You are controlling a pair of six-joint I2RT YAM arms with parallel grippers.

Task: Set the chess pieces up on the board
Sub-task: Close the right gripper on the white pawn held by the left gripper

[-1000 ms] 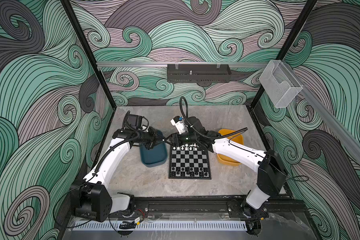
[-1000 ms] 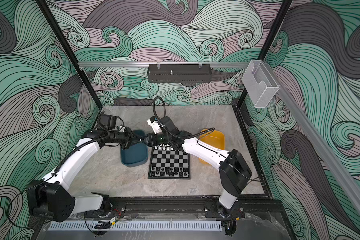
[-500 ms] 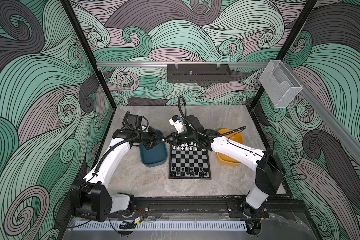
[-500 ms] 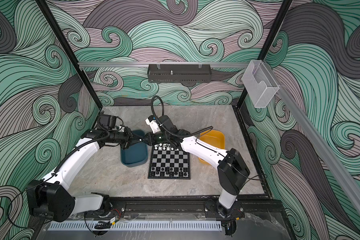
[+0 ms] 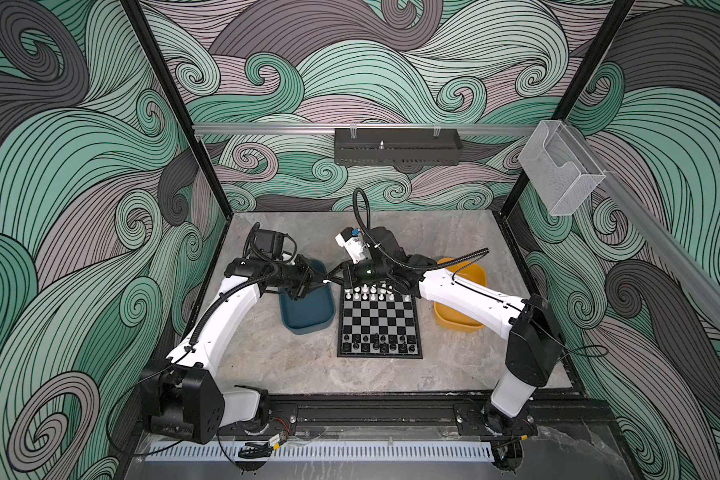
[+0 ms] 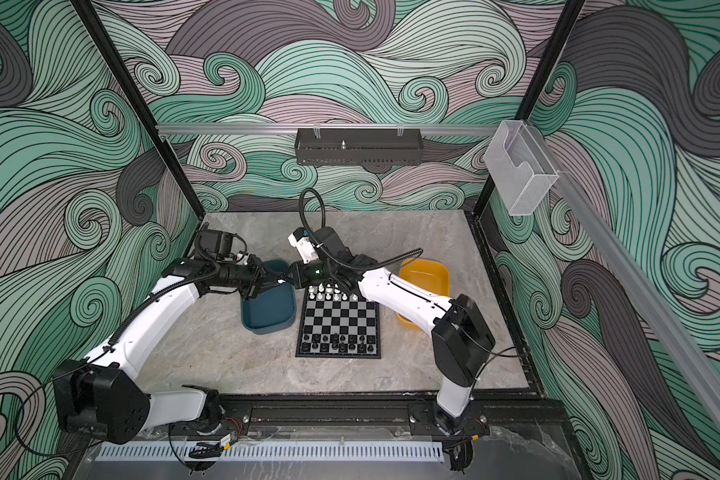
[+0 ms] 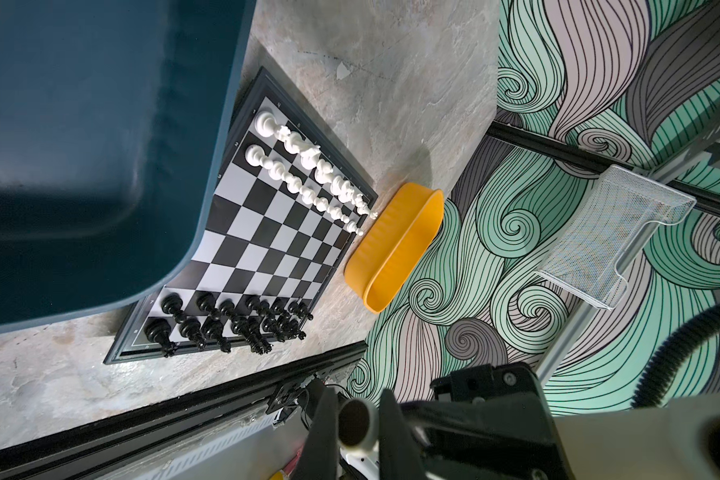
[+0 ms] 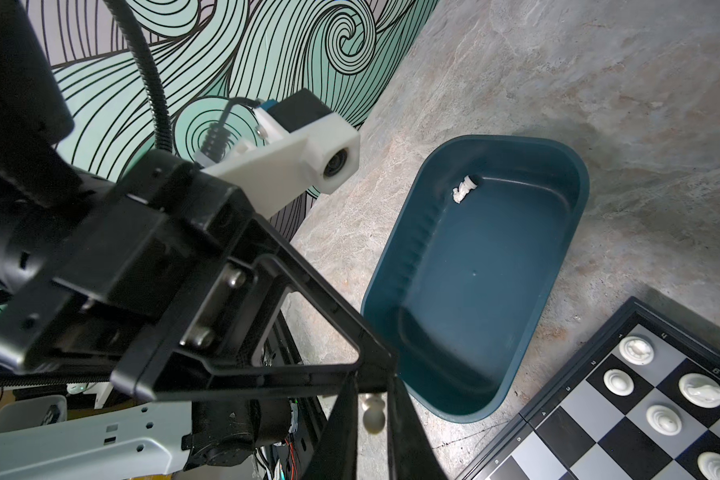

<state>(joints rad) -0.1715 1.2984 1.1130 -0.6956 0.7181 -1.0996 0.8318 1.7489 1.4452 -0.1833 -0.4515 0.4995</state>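
Left gripper (image 5: 325,282): clamped on a white pawn (image 8: 373,411), above the teal tray's (image 5: 308,330) far corner
Teal tray: one white piece (image 8: 463,189) lies inside
Right gripper (image 5: 338,277): closed on the same pawn, tip to tip
Board (image 5: 379,320): white chessmen (image 5: 373,293) far rows, black chessmen (image 5: 377,343) near

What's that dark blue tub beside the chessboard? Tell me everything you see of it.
The tub is a dark teal, rounded-rectangle tray, plastic by its look, with ribs on an inner wall and a flat floor. It sits upright on the stone-look table, close beside the chessboard but apart from it. One white chess piece lies toppled in a corner; nothing else shows inside.
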